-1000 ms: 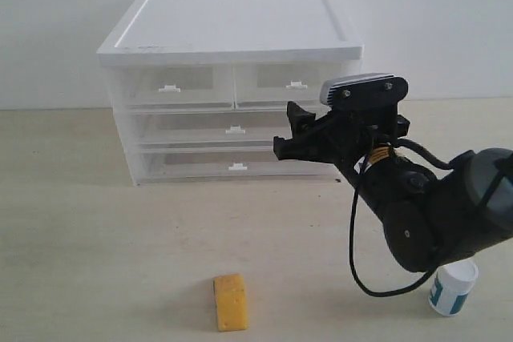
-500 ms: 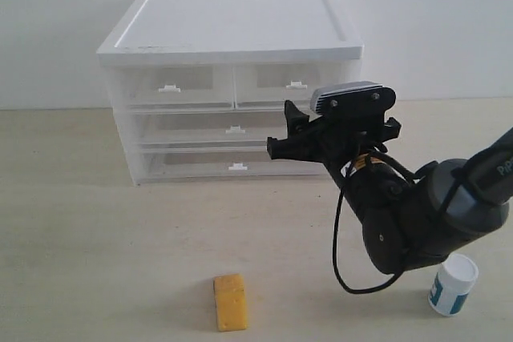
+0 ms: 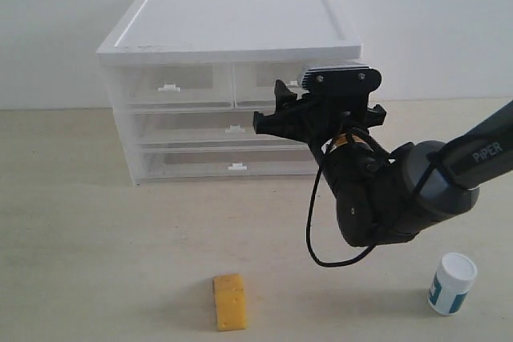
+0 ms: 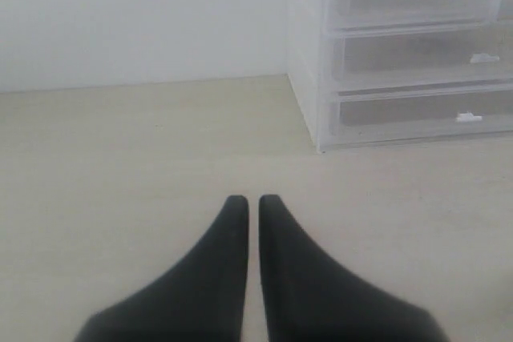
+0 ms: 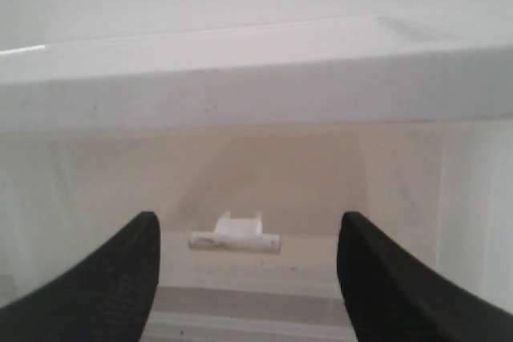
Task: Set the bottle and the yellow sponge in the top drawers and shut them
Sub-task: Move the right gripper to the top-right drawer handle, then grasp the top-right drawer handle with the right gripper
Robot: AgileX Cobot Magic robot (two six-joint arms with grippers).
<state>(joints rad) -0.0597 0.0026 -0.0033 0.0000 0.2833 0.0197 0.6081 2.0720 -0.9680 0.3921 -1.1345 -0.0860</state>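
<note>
Right wrist view puts the white tab handle (image 5: 235, 239) of the right top drawer (image 5: 240, 174) squarely between the fingers of my right gripper (image 5: 245, 226). Those fingers stand wide apart with nothing in them, and as far as I can tell they are short of the tab.

From the exterior view, the right gripper (image 3: 271, 110) sits in front of the white cabinet (image 3: 232, 30), level with the 2 top drawers. The left top drawer (image 3: 172, 86) looks fully pushed in, and so does the right one. The yellow sponge (image 3: 229, 301) lies on the table (image 3: 96, 238) at 6 o'clock in that view. The bottle (image 3: 451, 283) stands upright at 4 o'clock, well apart from the sponge and clear of my arm.

My left gripper (image 4: 252, 202) has its fingers pressed together, empty, over bare table near the cabinet's corner.

I judge step 1 to be in hand: opening the right top drawer, with neither item picked up yet. Next I need to ease forward until the tab is between the pads, close on it, then draw straight back towards 6 o'clock. The tab is small, so a slight misalignment could make the fingers slip off, and a light cabinet may slide with the pull.
</note>
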